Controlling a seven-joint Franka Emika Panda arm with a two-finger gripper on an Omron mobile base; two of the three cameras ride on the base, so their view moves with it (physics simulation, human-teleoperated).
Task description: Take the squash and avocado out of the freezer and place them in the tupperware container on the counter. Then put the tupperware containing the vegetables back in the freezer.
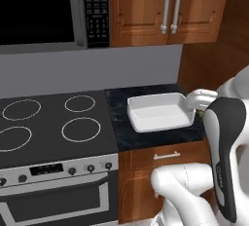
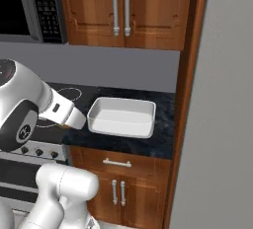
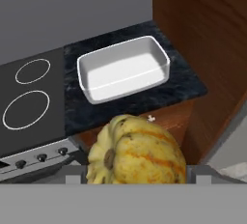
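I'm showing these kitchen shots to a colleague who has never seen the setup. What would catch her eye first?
Probably the squash, a lumpy yellow-tan gourd with orange stripes that looms at the bottom of the hand view, held between the fingers. Next comes the white tupperware container, sitting empty on the dark speckled counter between the black stovetop and the wooden side panel.

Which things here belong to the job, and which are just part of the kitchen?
Job:
- squash, held between the fingers of the gripper
- white container, nothing in it
- counter under the container

Not needed:
- stovetop
- microwave
- upper cabinets
- drawer below the counter
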